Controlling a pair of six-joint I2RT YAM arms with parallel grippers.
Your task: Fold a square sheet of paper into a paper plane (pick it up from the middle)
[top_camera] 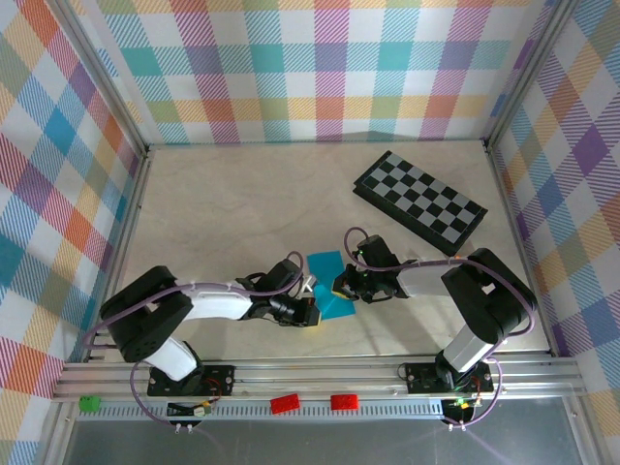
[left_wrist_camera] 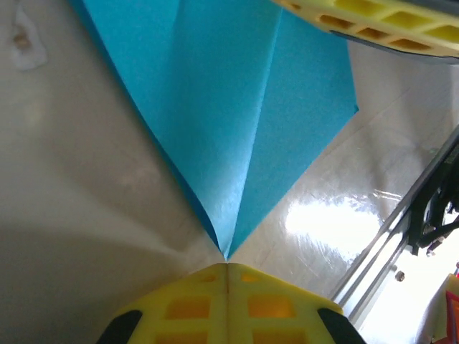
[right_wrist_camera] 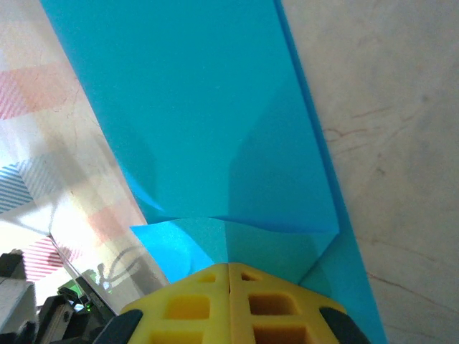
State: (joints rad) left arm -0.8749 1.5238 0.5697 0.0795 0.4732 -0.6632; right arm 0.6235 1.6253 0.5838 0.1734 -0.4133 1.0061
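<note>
The left hand (left_wrist_camera: 226, 266) clamps a corner and the right hand (right_wrist_camera: 228, 266) the middle of the creased cyan paper (left_wrist_camera: 237, 115)

Cyan-blue paper sheet (top_camera: 327, 279): thin, plain, folded into overlapping triangular flaps, not a flat square. One sharp corner, crease running up from it, caught in closed left gripper (left_wrist_camera: 226, 266). Layered middle pinched in closed right gripper (right_wrist_camera: 228, 266).
</note>
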